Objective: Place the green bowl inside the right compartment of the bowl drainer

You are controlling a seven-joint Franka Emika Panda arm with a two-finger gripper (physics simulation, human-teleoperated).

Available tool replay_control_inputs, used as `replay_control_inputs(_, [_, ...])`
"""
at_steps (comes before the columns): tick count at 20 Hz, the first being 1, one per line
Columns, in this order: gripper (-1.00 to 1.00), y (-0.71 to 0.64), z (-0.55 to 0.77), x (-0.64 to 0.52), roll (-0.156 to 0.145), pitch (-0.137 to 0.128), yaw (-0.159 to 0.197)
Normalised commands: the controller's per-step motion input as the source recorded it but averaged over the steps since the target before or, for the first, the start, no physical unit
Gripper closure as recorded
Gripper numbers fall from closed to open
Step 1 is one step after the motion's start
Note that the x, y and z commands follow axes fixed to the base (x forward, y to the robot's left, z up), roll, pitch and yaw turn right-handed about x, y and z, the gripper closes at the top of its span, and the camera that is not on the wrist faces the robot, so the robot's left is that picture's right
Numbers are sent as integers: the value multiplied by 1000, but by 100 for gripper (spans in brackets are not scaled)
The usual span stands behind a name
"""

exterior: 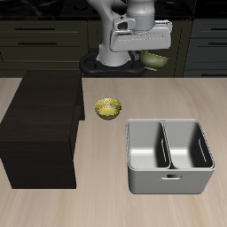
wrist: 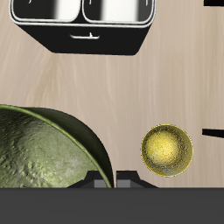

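1 pale wood table, dark cabinets behind; claw gripping green bowl.

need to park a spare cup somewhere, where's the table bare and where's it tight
Bare wood runs along the table front edge, between the dark cabinet and the bowl drainer. More lies behind the drainer. It is tighter around the yellow bowl, beside the cabinet. Both drainer wells are empty. The gripper holds the green bowl aloft.

Yellow-gold bowl on wooden table, beside dark brown cabinet
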Motion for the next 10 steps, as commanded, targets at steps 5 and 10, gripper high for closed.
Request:
replay_control_inputs(5, [100,-21,165,397,-62,-29,61])
replay_control_inputs(10, [100,-10,30,419,-39,24,15])
